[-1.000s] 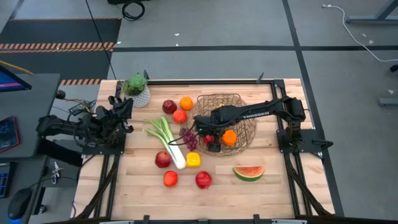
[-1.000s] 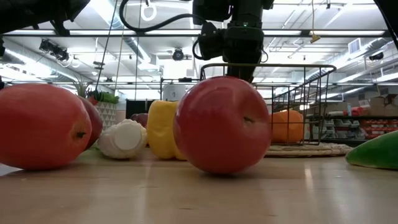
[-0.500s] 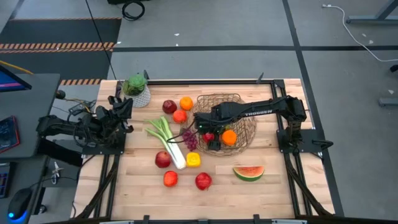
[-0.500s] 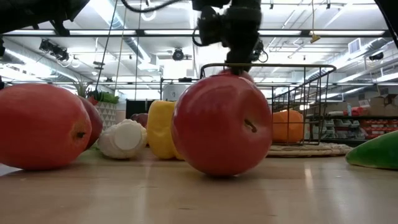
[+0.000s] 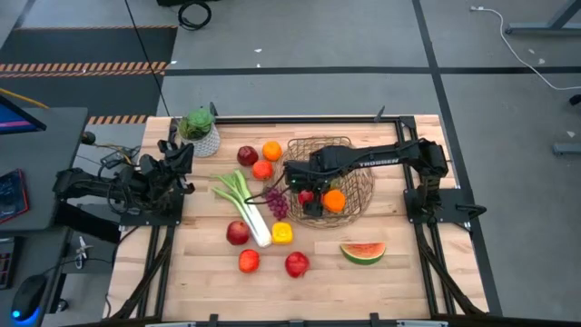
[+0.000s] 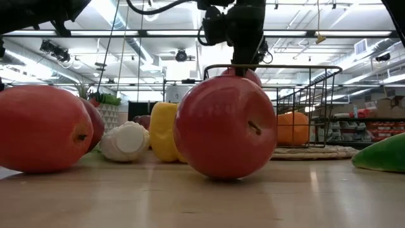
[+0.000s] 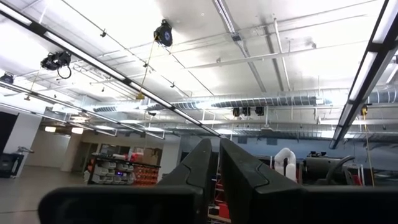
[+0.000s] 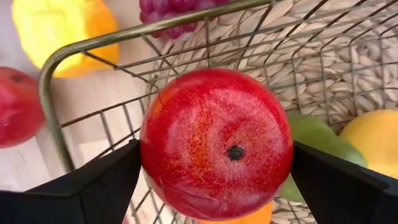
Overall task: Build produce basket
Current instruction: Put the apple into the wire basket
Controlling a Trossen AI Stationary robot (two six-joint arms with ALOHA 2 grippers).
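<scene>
Since a second ago my right gripper (image 5: 306,197) has risen slightly, carrying the round red apple (image 8: 216,143) above the tan open-weave wire basket (image 5: 356,156), fingers spread wide around it. An orange (image 5: 334,201) lies inside. My left gripper (image 7: 216,177), fingers closed and empty, rests at the table's left edge.

floor: grey concrete (image 5: 300,41) with dark lines and a striped hazard mat (image 5: 86,66) | table: light wood planks (image 5: 191,282) in a black frame | ceiling: white, with pipes, round ducts (image 7: 273,99) and long lamps (image 6: 304,33) — very bright | far back: shelves with boxes (image 6: 373,130) | side — grey desk (image 5: 41,136)
</scene>
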